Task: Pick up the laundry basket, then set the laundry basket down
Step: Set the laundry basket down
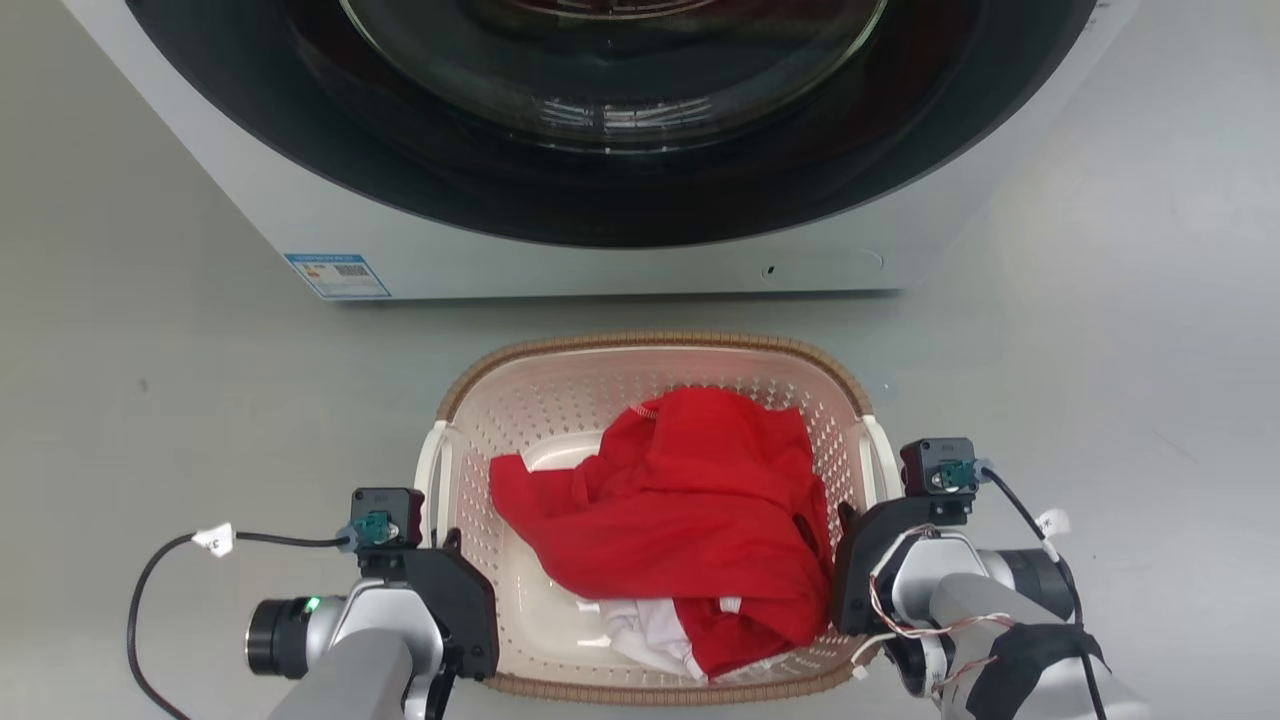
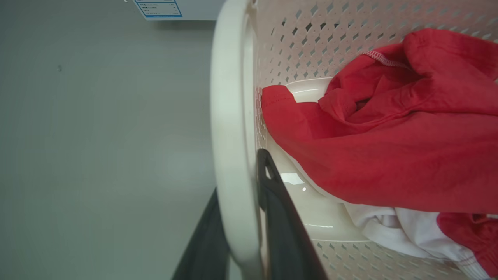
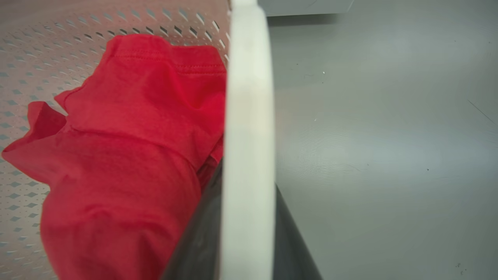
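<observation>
Left wrist view: left gripper (image 2: 238, 182) clamps laundry basket (image 2: 311, 39) handle (image 2: 229, 97).
Right wrist view: right gripper (image 3: 247, 190) clamps other handle (image 3: 249, 97).
Contents: red garment (image 2: 389, 155).

I see a smooth gray floor (image 1: 150, 420) all around. In front of me stands a big white washer (image 1: 560, 265) with a dark round door (image 1: 620, 120) and a small blue sticker (image 1: 337, 275).

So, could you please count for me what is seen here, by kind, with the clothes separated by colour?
Washing machine: 1
Laundry basket: 1
Red garment: 1, as far as the folds show
White garment: 1
Grippers: 2, the left gripper and the right gripper, each with its jaws around a white basket handle
Total: 6
</observation>
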You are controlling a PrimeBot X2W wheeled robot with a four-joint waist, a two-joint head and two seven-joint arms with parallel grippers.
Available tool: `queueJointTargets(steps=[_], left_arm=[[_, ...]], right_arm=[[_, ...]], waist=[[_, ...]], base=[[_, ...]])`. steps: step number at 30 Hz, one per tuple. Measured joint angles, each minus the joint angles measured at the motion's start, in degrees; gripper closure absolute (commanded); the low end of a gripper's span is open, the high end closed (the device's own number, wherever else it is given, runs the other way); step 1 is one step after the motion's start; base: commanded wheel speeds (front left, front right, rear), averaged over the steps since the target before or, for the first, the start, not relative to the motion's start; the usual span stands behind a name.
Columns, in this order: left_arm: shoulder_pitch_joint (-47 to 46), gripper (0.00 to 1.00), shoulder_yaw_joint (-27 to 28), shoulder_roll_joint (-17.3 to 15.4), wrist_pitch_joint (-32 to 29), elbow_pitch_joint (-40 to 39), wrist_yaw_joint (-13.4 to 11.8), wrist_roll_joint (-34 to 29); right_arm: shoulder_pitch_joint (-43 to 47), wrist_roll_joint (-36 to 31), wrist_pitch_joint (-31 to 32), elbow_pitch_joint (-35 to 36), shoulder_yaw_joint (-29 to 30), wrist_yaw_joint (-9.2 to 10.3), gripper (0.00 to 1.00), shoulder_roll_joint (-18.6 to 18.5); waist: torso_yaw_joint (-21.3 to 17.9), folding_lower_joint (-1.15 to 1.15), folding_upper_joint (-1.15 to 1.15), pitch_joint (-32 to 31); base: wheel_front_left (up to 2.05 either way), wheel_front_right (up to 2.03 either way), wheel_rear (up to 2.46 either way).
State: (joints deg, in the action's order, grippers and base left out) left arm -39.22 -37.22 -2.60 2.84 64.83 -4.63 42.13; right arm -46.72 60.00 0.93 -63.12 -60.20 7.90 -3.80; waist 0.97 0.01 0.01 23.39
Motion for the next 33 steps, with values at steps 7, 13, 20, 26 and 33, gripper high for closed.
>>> queueJointTargets(steps=[7, 13, 20, 26, 33], left_arm=[[-4.42, 1.00, 0.68, 0.02, 1.64, -0.37, -0.42, -0.02], [-8.71, 1.00, 1.48, -0.16, 2.90, -0.81, -0.88, -0.10], [-12.98, 1.00, 2.03, -0.68, 4.28, -1.03, -0.89, -0.20], [-16.11, 1.00, 2.32, -0.79, 4.99, -1.23, -0.91, -0.38], [-20.73, 1.00, 2.76, -1.03, 6.44, -1.53, -0.98, -0.90]], right_arm=[[-5.34, -1.08, -1.68, -1.30, 0.62, -0.01, 1.00, -0.03], [-10.64, -1.93, -3.12, -2.23, 0.90, -0.01, 1.00, -0.09], [-15.30, -2.82, -4.60, -3.11, 0.96, -0.02, 1.00, -0.09], [-18.18, -3.23, -5.66, -3.88, 1.04, -0.02, 1.00, -0.11], [-22.82, -4.20, -7.27, -4.26, 1.29, -0.02, 1.00, -0.25]], waist=[[0.01, 0.00, 0.00, 5.98], [0.27, 0.00, 0.00, 11.10], [0.78, 0.00, 0.01, 17.10], [1.14, 0.00, 0.00, 21.40], [1.59, 0.00, 0.00, 27.37]], base=[[0.00, 0.00, 0.00], [0.00, 0.00, 0.00], [0.00, 0.00, 0.00], [0.00, 0.00, 0.00], [0.00, 0.00, 0.00]])
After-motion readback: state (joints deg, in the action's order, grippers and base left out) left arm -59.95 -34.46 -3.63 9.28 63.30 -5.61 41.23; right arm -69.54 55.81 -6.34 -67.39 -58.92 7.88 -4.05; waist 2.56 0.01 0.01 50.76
